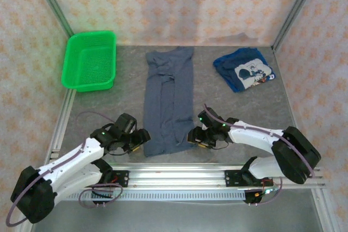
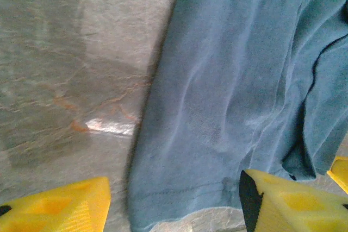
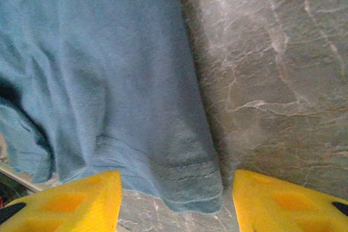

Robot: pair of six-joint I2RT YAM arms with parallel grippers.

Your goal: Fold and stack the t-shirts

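Note:
The slate-blue t-shirt (image 1: 167, 101) lies as a long narrow strip down the middle of the table, collar at the far end. Its near hem (image 2: 179, 194) sits between my left gripper's (image 2: 174, 213) yellow fingers (image 2: 60, 207), which stand apart and low over the near left corner. My right gripper (image 3: 176, 207) is open astride the near right hem corner (image 3: 190, 188). In the top view the left gripper (image 1: 142, 137) and right gripper (image 1: 192, 135) flank the strip's near end. The royal-blue t-shirt (image 1: 244, 69) with a white print lies folded at the far right.
A green mesh basket (image 1: 89, 61) stands at the far left corner. The grey mat (image 1: 109, 104) shows on both sides of the strip. Metal rails (image 1: 217, 169) run along the near edge, just in front of the hem.

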